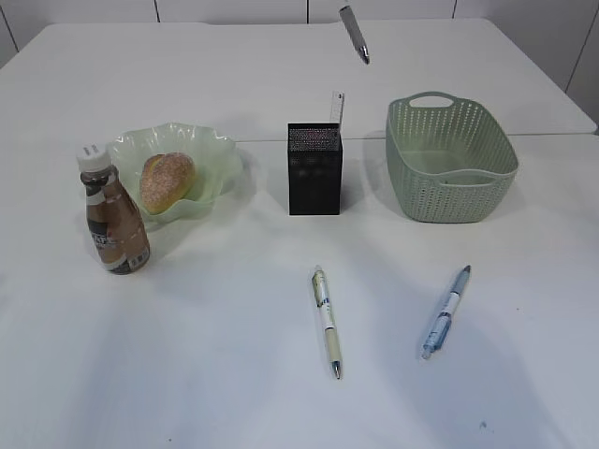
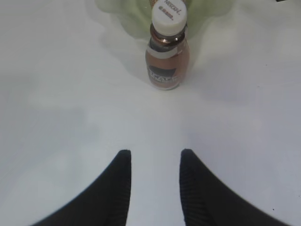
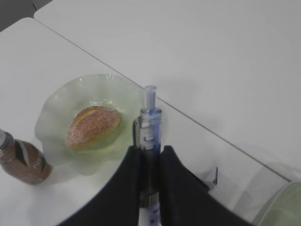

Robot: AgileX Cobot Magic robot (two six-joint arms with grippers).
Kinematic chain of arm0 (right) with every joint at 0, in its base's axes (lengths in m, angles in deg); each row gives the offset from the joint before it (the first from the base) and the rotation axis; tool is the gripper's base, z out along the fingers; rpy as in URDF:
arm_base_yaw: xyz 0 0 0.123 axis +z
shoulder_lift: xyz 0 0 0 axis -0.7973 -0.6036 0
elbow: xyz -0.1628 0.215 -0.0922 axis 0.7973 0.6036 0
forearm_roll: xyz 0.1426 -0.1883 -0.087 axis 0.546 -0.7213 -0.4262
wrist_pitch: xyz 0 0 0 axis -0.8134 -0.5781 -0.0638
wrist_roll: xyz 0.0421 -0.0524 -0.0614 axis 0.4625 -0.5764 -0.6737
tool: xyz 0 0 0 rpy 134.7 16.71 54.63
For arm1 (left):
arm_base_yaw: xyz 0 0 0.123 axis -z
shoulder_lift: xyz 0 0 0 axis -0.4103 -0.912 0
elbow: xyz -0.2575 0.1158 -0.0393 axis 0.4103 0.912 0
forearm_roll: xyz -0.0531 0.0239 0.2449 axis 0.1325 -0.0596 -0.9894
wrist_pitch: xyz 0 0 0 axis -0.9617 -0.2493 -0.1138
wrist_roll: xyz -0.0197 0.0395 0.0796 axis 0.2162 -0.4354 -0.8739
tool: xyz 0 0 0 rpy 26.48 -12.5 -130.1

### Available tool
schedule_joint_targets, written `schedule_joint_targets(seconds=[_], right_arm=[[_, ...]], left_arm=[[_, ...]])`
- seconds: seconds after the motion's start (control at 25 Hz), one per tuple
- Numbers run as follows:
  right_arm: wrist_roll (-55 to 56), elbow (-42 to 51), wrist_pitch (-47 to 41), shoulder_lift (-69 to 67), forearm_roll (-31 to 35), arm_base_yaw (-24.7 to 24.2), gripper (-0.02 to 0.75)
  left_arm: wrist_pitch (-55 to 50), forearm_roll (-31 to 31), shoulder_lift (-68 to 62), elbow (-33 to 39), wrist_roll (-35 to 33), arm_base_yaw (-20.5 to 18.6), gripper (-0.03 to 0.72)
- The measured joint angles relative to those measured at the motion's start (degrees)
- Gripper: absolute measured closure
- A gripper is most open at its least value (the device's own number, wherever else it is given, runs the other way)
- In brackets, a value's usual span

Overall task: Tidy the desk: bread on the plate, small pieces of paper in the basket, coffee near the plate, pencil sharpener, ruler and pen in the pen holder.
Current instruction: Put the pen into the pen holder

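Note:
The bread (image 1: 168, 181) lies on the plate (image 1: 217, 150), and the coffee (image 1: 113, 223) stands upright beside it. The ruler (image 1: 337, 108) sticks out of the pen holder (image 1: 314, 169). My right gripper (image 3: 149, 153) is shut on a blue-grey pen (image 3: 149, 123), which hangs high above the desk (image 1: 356, 34). Two more pens lie flat, a white one (image 1: 326, 320) and a blue one (image 1: 446, 311). My left gripper (image 2: 154, 157) is open and holds nothing, high over the desk in front of the coffee (image 2: 167, 52). The pencil sharpener and pieces of paper are out of view.
The basket (image 1: 450, 159) stands right of the pen holder. A seam (image 1: 543, 134) crosses the desk behind the objects. In the right wrist view the bread (image 3: 92, 126) and plate (image 3: 54, 110) lie left of the held pen.

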Motion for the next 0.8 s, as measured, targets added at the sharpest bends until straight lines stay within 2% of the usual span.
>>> schedule_joint_targets(seconds=[0.12,0.36,0.44,0.48,0.56,0.64,0.68,0.8], right_arm=[[-0.5,2.4,5.2,0.0,0.2,0.0,0.662],[-3.3,12.5,21.2,0.0,3.3,0.0,0.663],[-3.7,13.8,23.0,0.0,3.5,0.1,0.663],[-4.8,17.8,26.9,0.0,4.5,0.1,0.663],[-5.9,21.3,30.5,0.0,5.9,0.1,0.663],[-5.9,21.3,30.5,0.0,5.9,0.1,0.663],[-7.1,25.2,34.9,0.0,9.2,0.1,0.663],[-7.7,26.2,37.5,-0.1,11.0,0.2,0.663]], left_arm=[[0.0,0.0,0.0,0.0,0.0,0.0,0.447],[0.0,0.9,0.0,0.0,0.0,0.0,0.447],[0.0,1.1,0.0,0.0,0.0,0.0,0.447],[0.0,1.1,0.0,0.0,0.0,0.0,0.448],[0.0,1.3,0.0,0.0,0.0,0.0,0.448],[0.0,1.3,0.0,0.0,0.0,0.0,0.449],[0.0,1.3,0.0,0.0,0.0,0.0,0.449],[0.0,1.3,0.0,0.0,0.0,0.0,0.449]])
